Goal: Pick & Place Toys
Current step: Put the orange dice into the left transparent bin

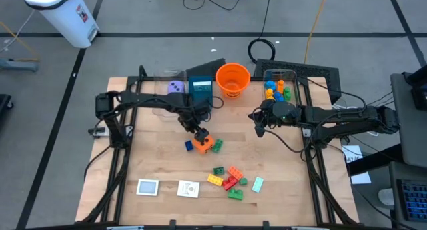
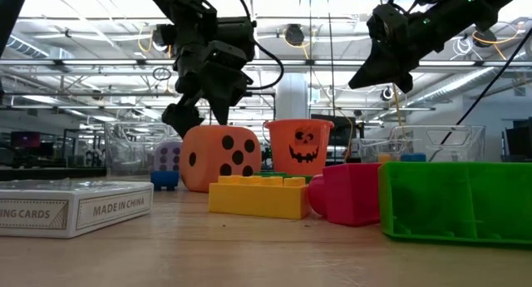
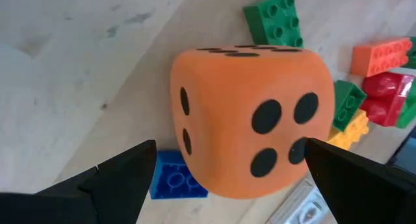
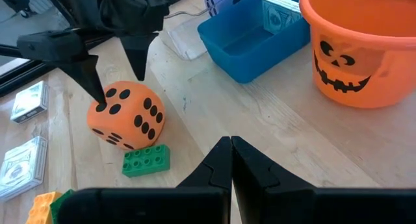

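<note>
Rounded orange die on the wooden desk
Left gripper (image 3: 227, 169) straddles the die (image 3: 250, 120), fingers wide (gripping nothing); right gripper (image 1: 257, 118) hovers closed, empty.

I see the orange die (image 1: 206, 144) resting mid-table, a blue brick (image 1: 189, 146) and green brick (image 1: 218, 145) beside it. More bricks (image 1: 229, 179) cluster nearer the front edge, with two white cards (image 1: 168, 188).

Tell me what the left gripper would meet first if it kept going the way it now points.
The orange die. The left gripper hangs open just above it, one finger to each side, so going straight down the fingers would likely straddle the die and reach the table, perhaps clipping the blue brick beside it.
</note>
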{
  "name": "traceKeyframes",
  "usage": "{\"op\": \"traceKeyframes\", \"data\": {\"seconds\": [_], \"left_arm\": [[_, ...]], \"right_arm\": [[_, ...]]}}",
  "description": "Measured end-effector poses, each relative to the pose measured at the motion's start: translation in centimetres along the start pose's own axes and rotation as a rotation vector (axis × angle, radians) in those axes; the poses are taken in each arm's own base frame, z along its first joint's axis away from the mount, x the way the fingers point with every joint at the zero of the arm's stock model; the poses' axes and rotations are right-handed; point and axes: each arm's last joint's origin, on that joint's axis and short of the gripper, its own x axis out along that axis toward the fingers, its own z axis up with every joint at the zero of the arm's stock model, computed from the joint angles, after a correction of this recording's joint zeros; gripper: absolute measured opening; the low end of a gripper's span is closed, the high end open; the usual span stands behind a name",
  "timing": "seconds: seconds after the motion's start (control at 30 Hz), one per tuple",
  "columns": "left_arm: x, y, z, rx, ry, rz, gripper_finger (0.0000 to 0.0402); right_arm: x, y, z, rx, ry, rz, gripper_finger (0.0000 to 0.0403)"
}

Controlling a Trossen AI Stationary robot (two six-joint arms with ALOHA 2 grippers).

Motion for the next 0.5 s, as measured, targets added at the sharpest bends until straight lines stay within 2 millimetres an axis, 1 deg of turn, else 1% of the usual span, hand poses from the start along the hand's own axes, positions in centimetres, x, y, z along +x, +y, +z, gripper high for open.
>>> {"op": "traceKeyframes", "data": {"seconds": [0.23,0.5], "left_arm": [[0.58,-0.17,-0.01,0.008,-0.026,-0.015,0.0399],[0.61,-0.2,0.11,0.011,-0.039,-0.022,0.0399]], "right_arm": [[0.0,0.04,0.11,0.003,-0.011,0.004,0.0],[0.0,0.07,0.17,0.004,-0.018,0.006,0.0]]}}
